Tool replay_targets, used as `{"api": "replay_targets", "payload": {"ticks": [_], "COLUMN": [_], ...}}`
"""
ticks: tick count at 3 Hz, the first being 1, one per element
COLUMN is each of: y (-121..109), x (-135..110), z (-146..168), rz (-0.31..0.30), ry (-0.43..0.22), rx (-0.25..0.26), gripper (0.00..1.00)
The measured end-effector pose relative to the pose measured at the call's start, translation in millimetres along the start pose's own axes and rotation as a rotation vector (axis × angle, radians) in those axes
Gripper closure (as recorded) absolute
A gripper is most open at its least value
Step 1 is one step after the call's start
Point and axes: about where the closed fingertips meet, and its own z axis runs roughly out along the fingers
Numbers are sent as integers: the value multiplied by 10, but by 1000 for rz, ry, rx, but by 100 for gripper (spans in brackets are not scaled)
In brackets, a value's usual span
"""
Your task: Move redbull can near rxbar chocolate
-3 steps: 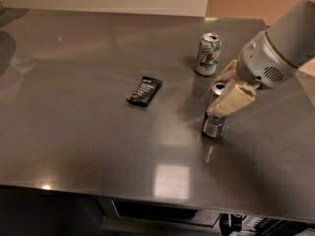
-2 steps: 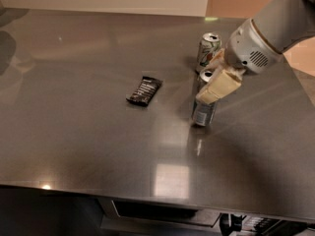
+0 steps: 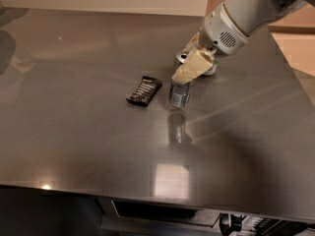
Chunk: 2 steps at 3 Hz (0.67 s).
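Note:
The redbull can (image 3: 180,95) is a slim silver can standing upright just right of the rxbar chocolate (image 3: 144,91), a flat black bar lying on the steel table (image 3: 88,146). My gripper (image 3: 191,69) comes in from the upper right and is shut on the redbull can's top, with its beige fingers (image 3: 193,67) covering the upper half. The can's base is at or just above the table surface.
A white-and-green can (image 3: 210,68) stands behind my gripper, mostly hidden by the arm (image 3: 246,14). The table's right edge runs down at the far right, and its front edge is at the bottom.
My gripper has carried the redbull can to the left across the table, from right of centre to right beside the black bar. The other can and the bar have not moved.

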Motion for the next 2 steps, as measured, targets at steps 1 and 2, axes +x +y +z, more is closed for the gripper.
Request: {"api": "replay_targets", "payload": {"ticks": [1, 2], "y": [-91, -138], "x": [-185, -274], "z": [184, 365], "rz": [-16, -36], "ry": [-8, 15], "rx": [-18, -22], "gripper": [100, 82]}}
